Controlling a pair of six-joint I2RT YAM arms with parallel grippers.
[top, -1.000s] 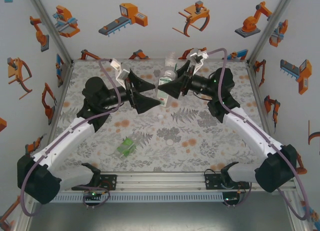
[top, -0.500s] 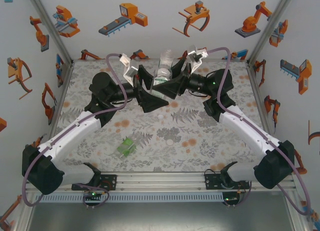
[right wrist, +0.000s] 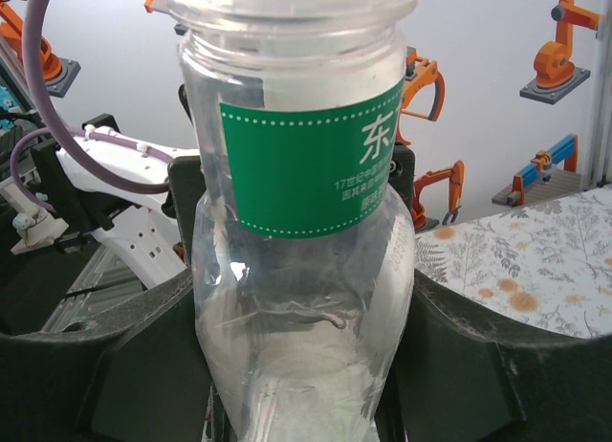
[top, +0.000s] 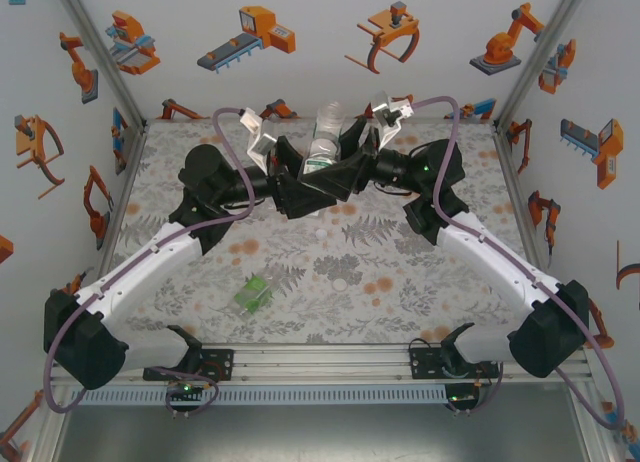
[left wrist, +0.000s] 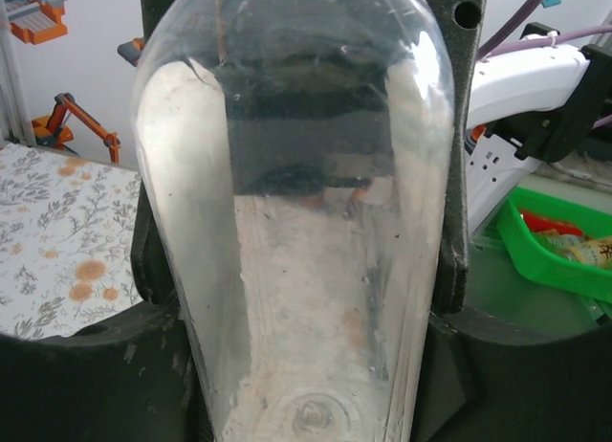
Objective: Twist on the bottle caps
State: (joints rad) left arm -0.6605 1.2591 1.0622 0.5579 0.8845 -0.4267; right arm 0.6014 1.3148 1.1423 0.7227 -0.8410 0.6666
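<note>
Clear bottle is sitting pinched between left gripper and right gripper in the top view, probably being steadied. That is leaving neither free for the green bottle lying on the table. In the left wrist view, fingers are hugging its sides. In the right wrist view, the jaws are squeezing it narrowly below the green label.

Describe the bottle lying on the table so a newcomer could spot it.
On the floral table, look left of centre, toward the near edge. The green bottle lies there on its side, alone; the clear bottle farther back is held, not lying.
</note>
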